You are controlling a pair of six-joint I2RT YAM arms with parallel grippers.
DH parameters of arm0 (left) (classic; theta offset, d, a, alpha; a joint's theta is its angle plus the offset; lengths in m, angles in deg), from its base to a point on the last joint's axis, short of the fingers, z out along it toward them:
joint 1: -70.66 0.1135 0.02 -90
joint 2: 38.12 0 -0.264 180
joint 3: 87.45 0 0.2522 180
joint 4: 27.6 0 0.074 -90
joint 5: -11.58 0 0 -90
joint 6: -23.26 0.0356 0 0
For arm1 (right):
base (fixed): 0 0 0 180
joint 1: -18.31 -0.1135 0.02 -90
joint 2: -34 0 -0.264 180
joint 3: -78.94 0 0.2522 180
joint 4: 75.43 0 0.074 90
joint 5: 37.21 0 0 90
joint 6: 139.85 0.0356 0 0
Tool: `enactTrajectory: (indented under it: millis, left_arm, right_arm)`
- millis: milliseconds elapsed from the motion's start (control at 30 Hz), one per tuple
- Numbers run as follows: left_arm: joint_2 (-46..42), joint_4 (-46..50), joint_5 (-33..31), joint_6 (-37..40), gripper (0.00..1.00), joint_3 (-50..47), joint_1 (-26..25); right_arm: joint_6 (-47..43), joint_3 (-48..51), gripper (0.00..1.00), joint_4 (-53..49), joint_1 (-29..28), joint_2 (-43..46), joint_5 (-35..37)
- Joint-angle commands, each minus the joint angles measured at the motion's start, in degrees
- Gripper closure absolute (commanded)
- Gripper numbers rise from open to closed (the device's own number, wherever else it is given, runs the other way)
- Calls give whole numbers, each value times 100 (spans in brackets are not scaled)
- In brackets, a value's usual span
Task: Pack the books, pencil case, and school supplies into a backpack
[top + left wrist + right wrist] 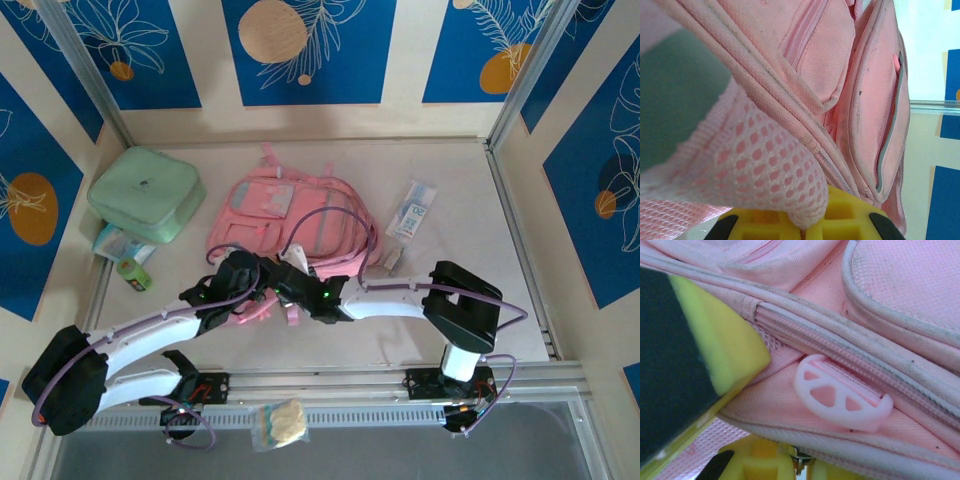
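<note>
The pink backpack [290,212] lies flat in the middle of the table. Both grippers meet at its near edge. My left gripper [262,286] is shut on a fold of the backpack's pink mesh [765,165], which bulges out over its yellow jaws [807,227]. My right gripper [299,283] is shut on a small metal zip pull [802,462] beside the zip line and a pale pink plastic buckle [842,400]. The left gripper's yellow-and-black finger [700,355] stands close at that view's left. The white pencil case [412,210] with blue markings lies right of the backpack. The books are out of view.
A mint-green zip case [145,193] sits at the back left with a pale packet [120,243] and a small green roll [133,273] in front of it. A small white item [393,260] lies near the backpack's right corner. A clear bag [278,422] rests on the near rail. Frame posts and walls close in the sides.
</note>
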Motion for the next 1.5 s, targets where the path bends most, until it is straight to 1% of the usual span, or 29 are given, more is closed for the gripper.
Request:
enactTrajectory:
  millis: [0, 233, 533, 767, 967, 1067, 1133, 1233, 1333, 1467]
  left_arm:
    - [-217, -214, 235, 132, 100, 228, -74]
    - [-361, 49, 171, 202, 100, 199, 177]
    - [-481, 195, 321, 273, 100, 155, 528]
    - [-681, 529, 452, 478, 100, 122, 1003]
    - [-656, 711, 730, 698, 100, 134, 1513]
    - [-611, 703, 829, 890, 100, 132, 1753]
    - [-479, 653, 1028, 1047, 100, 169, 1947]
    - [-199, 577, 1337, 1298, 100, 295, 2169]
    - [55, 370, 1643, 1531, 100, 372, 2274]
    - [127, 809, 1526, 1991, 100, 583, 2281]
  right_arm:
    - [131, 50, 100, -144, 47, 343, 20]
    - [165, 275, 100, -640, 58, 680, -216]
    - [264, 584, 100, -1121, 102, 1139, -311]
    - [184, 824, 100, -1466, 167, 1707, -456]
    - [314, 912, 100, -2110, 569, 2071, -889]
    - [372, 1001, 100, -2356, 787, 2202, -979]
    - [412, 1028, 100, -2461, 867, 2276, -1037]
    - [324, 939, 100, -2380, 798, 2197, -1258]
    - [186, 669, 100, -2262, 570, 1940, -1336]
    - [341, 418, 100, -2040, 531, 1666, -1655]
